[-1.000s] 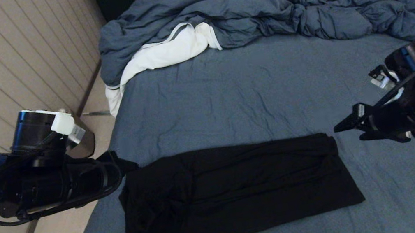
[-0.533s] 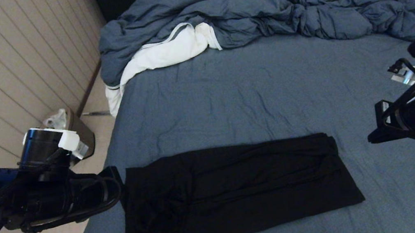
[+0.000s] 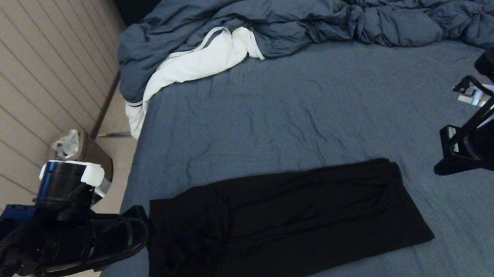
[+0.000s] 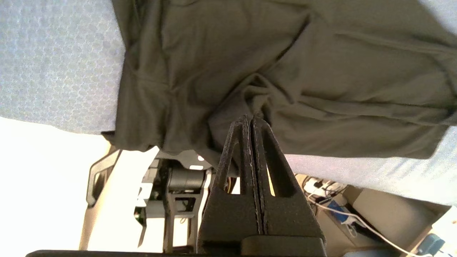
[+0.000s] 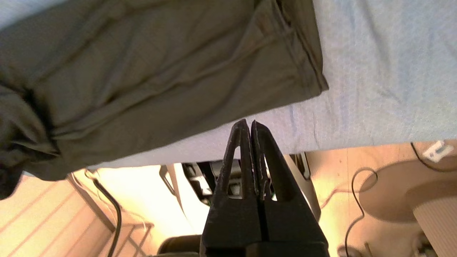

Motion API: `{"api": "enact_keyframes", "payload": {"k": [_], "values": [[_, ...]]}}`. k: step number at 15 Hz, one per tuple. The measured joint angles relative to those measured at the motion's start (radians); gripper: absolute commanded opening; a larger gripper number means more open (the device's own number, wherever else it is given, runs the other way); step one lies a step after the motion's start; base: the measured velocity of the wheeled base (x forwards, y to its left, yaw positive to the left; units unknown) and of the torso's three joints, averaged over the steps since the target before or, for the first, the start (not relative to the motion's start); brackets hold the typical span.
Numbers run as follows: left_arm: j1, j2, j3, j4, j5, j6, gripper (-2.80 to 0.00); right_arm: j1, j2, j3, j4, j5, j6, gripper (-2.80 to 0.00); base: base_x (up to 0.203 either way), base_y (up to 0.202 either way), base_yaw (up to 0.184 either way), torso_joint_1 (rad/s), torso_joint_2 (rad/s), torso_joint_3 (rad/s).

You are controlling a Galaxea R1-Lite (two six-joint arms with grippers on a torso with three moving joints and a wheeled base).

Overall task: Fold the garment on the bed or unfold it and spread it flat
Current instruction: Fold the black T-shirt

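The bed (image 3: 322, 111), slate-blue sheet, fills most of the head view, with a blue-grey duvet (image 3: 330, 6) bunched at the far end and a white cloth (image 3: 195, 62) poking out beneath it. The garment (image 3: 281, 227) lies on the near part of the sheet, a black band folded lengthwise, wide side to side; no print is showing. Its left end droops over the bed edge and is rumpled with bunched folds, while its right end is cleaner, hem layers stacked. Change over the last second: both arms have pulled back outward from the garment's ends and both pincers have snapped shut on nothing. The left gripper (image 3: 140, 215) now sits just off the left end, fingers pressed together and empty in its wrist view (image 4: 251, 123); I can't say whether it brushes the cloth. The right gripper (image 3: 445, 166) is well clear over bare sheet to the right, also closed and empty (image 5: 248, 125). The cloth looks the same as before, so the release left it put. My read: a lengthwise fold is done and let go, and a crosswise fold probably remains.
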Motion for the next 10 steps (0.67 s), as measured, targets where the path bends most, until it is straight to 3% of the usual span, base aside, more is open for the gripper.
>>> {"api": "enact_keyframes", "payload": {"k": [4, 10], "values": [[-0.002, 0.021, 0.0, 0.001, 0.0, -0.001, -2.8, 0.003, 0.044, 0.018, -0.012, -0.014, -0.044, -2.8, 0.0, 0.0, 0.0, 0.0, 0.0, 0.0], [0.002, 0.0, 0.055, 0.0, 0.016, 0.008, -2.8, 0.106, 0.053, 0.002, -0.047, -0.014, -0.056, -2.8, 0.0, 0.0, 0.0, 0.0, 0.0, 0.0]]}}
